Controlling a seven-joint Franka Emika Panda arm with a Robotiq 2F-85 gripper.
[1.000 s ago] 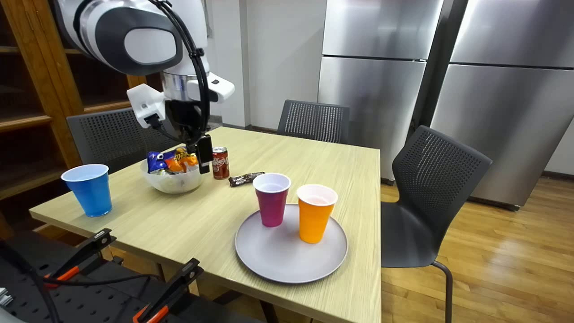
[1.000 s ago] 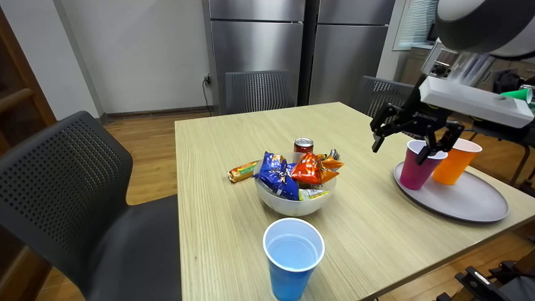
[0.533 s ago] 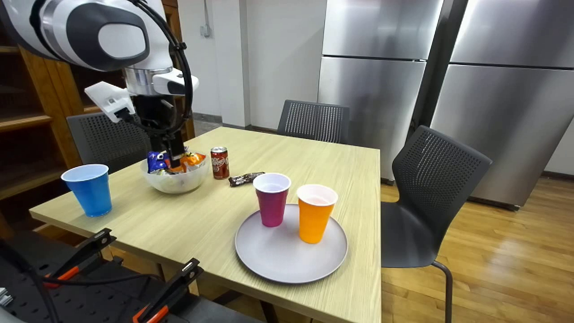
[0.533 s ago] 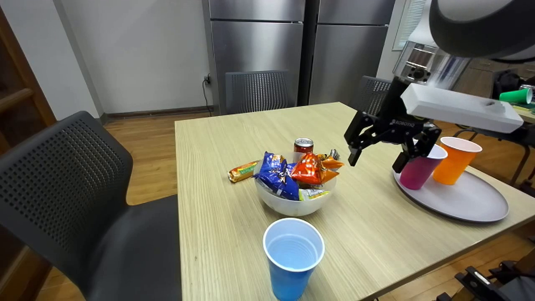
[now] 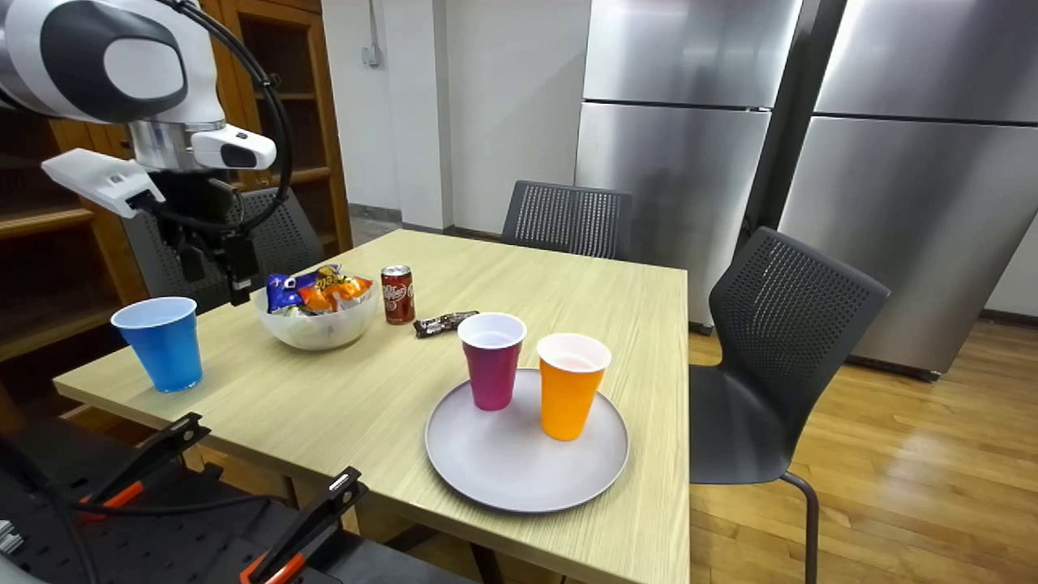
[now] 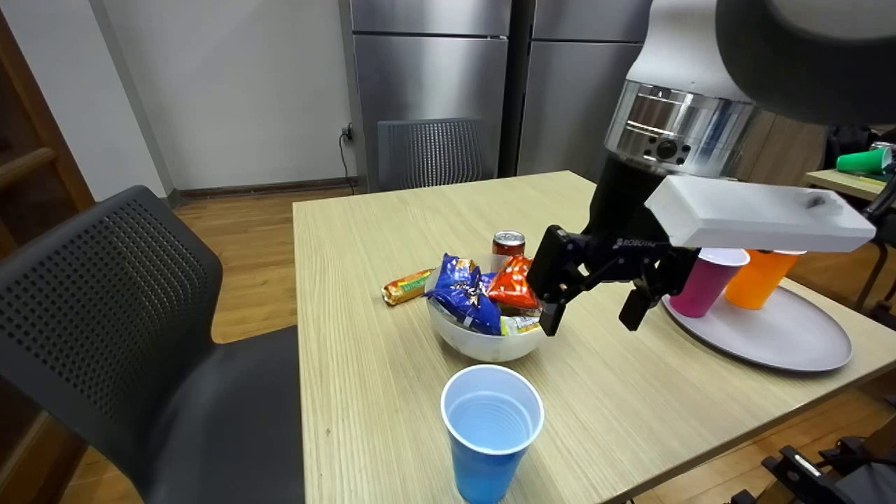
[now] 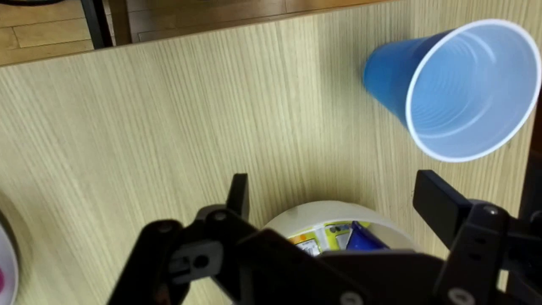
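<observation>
My gripper (image 6: 593,315) stands open above the table, nothing between its fingers (image 7: 440,203). It hangs near a white bowl (image 5: 316,331) filled with blue (image 6: 465,308) and red (image 6: 511,285) snack bags. In the wrist view the gripper body covers much of the bowl (image 7: 326,212). A blue cup (image 7: 389,78) stands upright close by, just beyond the fingertips at upper right there. In an exterior view the blue cup (image 5: 168,349) is left of the bowl. Farther off, a purple cup (image 5: 491,377) and an orange cup (image 5: 568,397) stand on a grey plate (image 5: 519,483).
A red soda can (image 5: 397,296) stands beside the bowl, with a dark wrapped bar (image 5: 444,324) near it. A golden wrapped roll (image 6: 407,287) lies on the bowl's other side. Chairs (image 5: 778,357) surround the table; clamps (image 5: 312,519) sit by its near edge.
The open gripper has moved away from the plate and cups, past the bowl, toward the blue cup. The objects on the table have stayed where they were.
</observation>
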